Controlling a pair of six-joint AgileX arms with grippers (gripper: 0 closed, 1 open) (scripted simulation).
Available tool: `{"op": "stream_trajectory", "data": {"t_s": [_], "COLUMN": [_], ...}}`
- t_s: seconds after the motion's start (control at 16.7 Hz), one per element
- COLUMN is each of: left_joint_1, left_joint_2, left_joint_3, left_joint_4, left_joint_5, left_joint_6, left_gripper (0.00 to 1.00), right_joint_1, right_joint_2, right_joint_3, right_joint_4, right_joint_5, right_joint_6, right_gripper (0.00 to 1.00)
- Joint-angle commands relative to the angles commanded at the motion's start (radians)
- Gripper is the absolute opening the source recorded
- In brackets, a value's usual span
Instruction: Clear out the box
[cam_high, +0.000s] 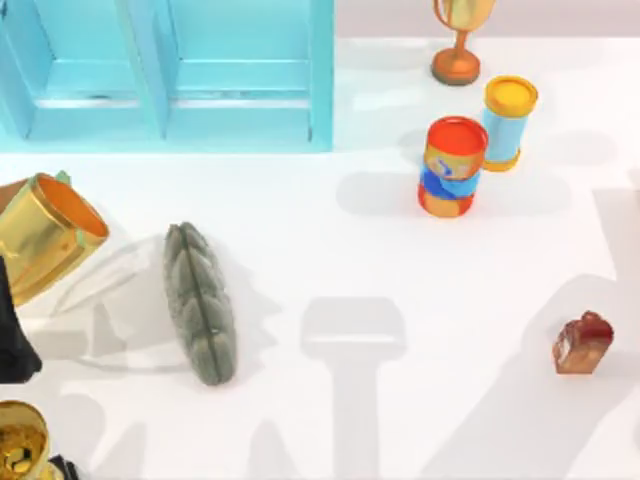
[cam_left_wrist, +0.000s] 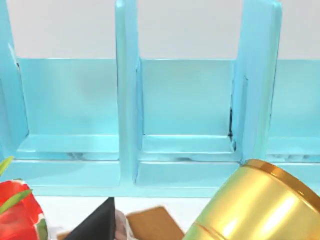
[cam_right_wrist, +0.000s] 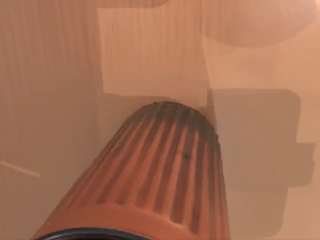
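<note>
Gold cup (cam_high: 45, 235) hangs tilted in front of the turquoise shelf unit (cam_high: 170, 70) — probably to clear the box (cam_left_wrist: 150, 224) beneath — near the left gripper (cam_left_wrist: 98, 226), its grip impossible to tell.

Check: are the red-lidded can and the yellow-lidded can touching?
Cannot tell. In the top view the red-lidded can and yellow-lidded can overlap, with no clear gap or contact.

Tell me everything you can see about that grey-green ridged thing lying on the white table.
The long grey-green ridged object lies flat on the white table, left of the middle in the top view. It looks like stone or dried leaf, matte, with a groove along its length and ribs branching off each side. It tapers at the end nearer the turquoise shelf unit and is rounder at the other. Nothing touches it; the tilted gold cup sits to its left.
</note>
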Motion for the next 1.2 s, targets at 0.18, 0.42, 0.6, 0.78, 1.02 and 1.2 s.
{"op": "stream_trajectory", "data": {"t_s": [0.18, 0.42, 0.6, 0.78, 1.02, 1.2], "left_joint_1": [0.000, 0.000, 0.000, 0.000, 0.000, 0.000], "left_joint_2": [0.000, 0.000, 0.000, 0.000, 0.000, 0.000], "left_joint_3": [0.000, 0.000, 0.000, 0.000, 0.000, 0.000], "left_joint_4": [0.000, 0.000, 0.000, 0.000, 0.000, 0.000], "left_joint_5": [0.000, 0.000, 0.000, 0.000, 0.000, 0.000], "left_joint_6": [0.000, 0.000, 0.000, 0.000, 0.000, 0.000], "left_gripper": [1.00, 1.00, 1.00, 1.00, 1.00, 1.00], "right_joint_1": [0.000, 0.000, 0.000, 0.000, 0.000, 0.001], "right_joint_2": [0.000, 0.000, 0.000, 0.000, -0.001, -0.001], "right_joint_3": [0.000, 0.000, 0.000, 0.000, 0.001, 0.039], "right_joint_4": [0.000, 0.000, 0.000, 0.000, 0.000, -0.039], "right_joint_5": [0.000, 0.000, 0.000, 0.000, 0.000, -0.001], "right_joint_6": [0.000, 0.000, 0.000, 0.000, 0.001, -0.003], "right_gripper": [0.40, 0.10, 0.00, 0.00, 0.00, 0.00]}}
